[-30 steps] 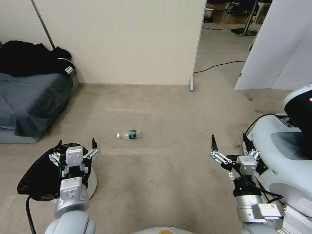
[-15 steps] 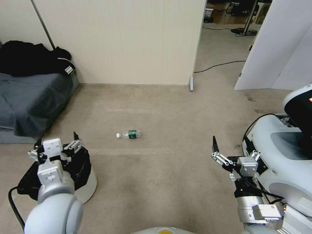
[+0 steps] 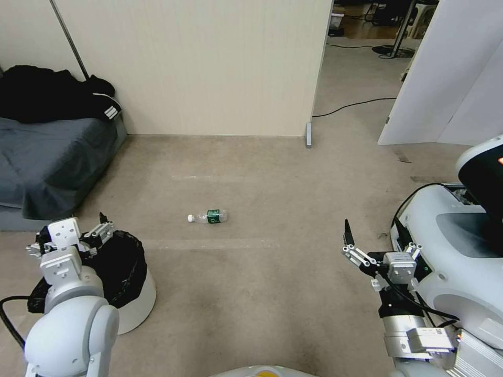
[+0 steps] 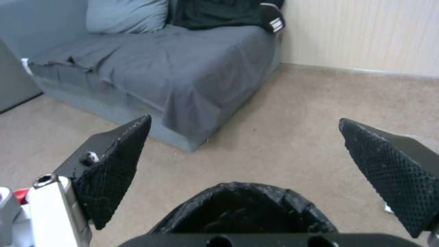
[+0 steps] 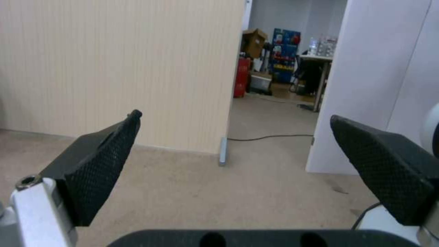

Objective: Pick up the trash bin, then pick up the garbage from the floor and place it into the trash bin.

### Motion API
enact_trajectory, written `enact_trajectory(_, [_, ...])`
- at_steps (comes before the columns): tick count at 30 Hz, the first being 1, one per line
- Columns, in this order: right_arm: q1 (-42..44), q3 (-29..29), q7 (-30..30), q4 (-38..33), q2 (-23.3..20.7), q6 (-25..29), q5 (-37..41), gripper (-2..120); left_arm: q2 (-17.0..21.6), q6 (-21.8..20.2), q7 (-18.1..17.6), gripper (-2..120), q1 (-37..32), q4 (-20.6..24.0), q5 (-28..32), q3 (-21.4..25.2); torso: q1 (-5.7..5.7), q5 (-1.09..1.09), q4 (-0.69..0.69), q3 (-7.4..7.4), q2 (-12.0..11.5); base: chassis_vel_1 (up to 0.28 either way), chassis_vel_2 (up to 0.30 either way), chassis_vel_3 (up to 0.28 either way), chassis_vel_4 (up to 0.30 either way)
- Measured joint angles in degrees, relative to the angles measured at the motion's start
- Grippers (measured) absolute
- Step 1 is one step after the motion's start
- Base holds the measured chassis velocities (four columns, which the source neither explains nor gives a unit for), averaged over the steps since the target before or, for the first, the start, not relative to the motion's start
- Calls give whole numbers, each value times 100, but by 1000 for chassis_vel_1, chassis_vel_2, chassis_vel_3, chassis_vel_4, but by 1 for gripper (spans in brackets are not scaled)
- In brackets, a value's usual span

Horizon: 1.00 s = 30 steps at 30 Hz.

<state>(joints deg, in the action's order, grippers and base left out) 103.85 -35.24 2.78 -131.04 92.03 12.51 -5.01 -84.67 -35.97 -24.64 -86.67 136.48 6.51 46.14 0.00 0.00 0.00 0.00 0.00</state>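
Head view, left gripper (image 3: 70, 229) with fingers spread above the trash bin (image 3: 137, 303) standing on the floor (near the bed (image 3: 52, 162)), plastic bottle (image 3: 208, 216) lying mid-floor, right gripper (image 3: 373, 235) released, holding nothing, left wrist view, black bag rim (image 4: 247, 206) below spread fingers (image 4: 114, 168), right wrist view, fingers (image 5: 96, 164) apart.

Left hand (image 3: 70, 232) low, apparently spread; right hand (image 3: 373, 234) forward, fingers wide.
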Motion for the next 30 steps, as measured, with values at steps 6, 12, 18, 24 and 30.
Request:
enact_trajectory(6, [-3,-20,-2,17,-10,-6,11,100,-9,-195,-22,100,14,-102,106,262,0,0,0,0,0,0,0,0,0])
enact_trajectory(12, [-38,-12,0,22,-16,-19,15,100,-4,-508,81,100,-18,-243,15,445,0,0,0,0,0,0,0,0,0])
enact_trajectory(18, [-55,-2,6,52,-15,-19,18,100,-2,-522,193,100,-55,-408,15,483,0,0,0,0,0,0,0,0,0])
enact_trajectory(24, [-55,21,11,82,7,1,21,100,-6,-572,462,100,-115,-567,-5,591,0,0,0,0,0,0,0,0,0])
enact_trajectory(30, [-56,83,8,80,9,1,4,100,-12,-591,596,100,-168,-601,-6,665,0,0,1,0,0,0,0,0,0])
